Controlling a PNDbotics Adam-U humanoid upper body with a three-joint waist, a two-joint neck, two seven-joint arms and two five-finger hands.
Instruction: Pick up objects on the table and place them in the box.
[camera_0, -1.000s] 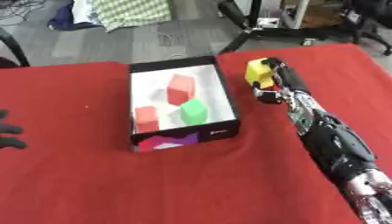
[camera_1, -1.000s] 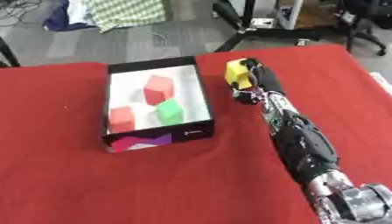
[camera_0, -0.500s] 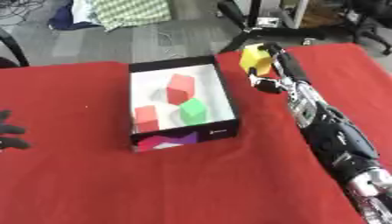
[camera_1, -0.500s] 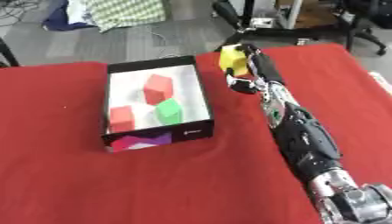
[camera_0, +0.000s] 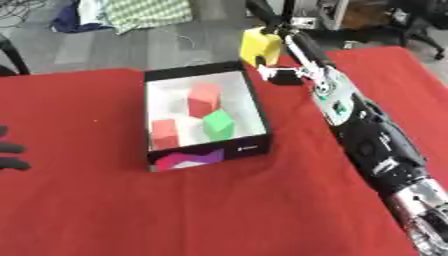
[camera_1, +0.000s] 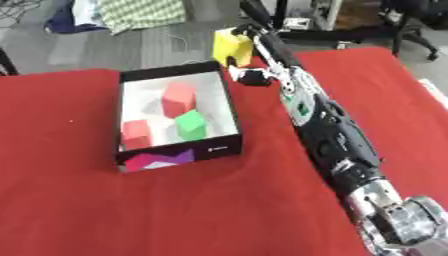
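Centre left of the frame: a black box (camera_0: 254, 110) with a white floor, sitting on the red table (camera_0: 219, 210). Inside, three blocks: a tall red block (camera_0: 204, 99) toward the upper middle, a smaller red block (camera_0: 164, 133) at lower left, a green block (camera_0: 218, 124) at lower right, about a block's width from the box's right wall. Coloured shapes printed on the box's near outer wall.

Above the box's upper right corner, near the top of the frame: a yellow block (camera_0: 261, 46), off the cloth, held by the right hand (camera_0: 282, 41), fingers curled round its right side, thumb reaching out below toward the box. Arm stretching from the lower right corner diagonally up to that hand.

At the left edge, lower middle: dark fingertips of the left hand (camera_0: 10, 156), resting over the table; spread or curled, cannot tell.

Beyond the table's far edge: grey floor, a checked cloth (camera_0: 144, 12) at upper left, chair legs at upper right.
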